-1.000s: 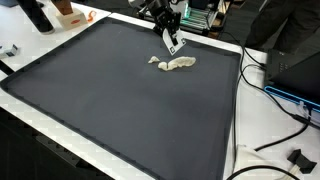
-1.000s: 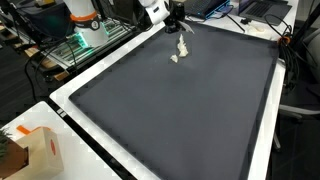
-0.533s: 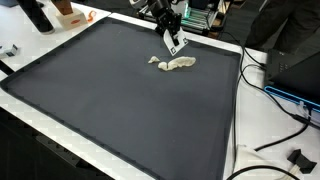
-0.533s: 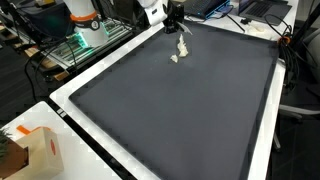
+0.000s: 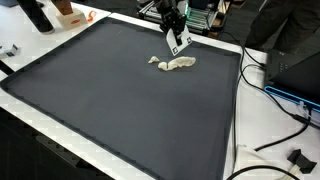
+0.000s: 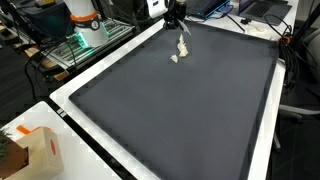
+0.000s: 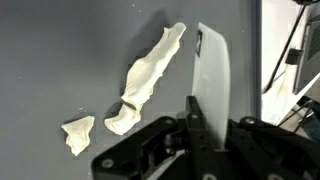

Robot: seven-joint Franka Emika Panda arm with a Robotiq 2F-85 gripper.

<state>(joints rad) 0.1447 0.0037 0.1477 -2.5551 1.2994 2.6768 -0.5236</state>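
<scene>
My gripper hangs over the far part of a dark mat, shut on a flat white strip that points down from its jaws. The wrist view shows the strip pinched between the two fingers, gripper. Just beside it on the mat lies a long cream-coloured scrap with a small separate bit near its end. Both exterior views show the scrap below the gripper, apart from the strip.
The mat has a white border. Cables run along one side. Electronics stand behind the far edge, and a dark bottle at a corner. An orange-marked box sits near the close corner.
The gripper, still holding the white strip, has shifted a little toward the mat's far edge and sideways. The cream scrap has not moved.
</scene>
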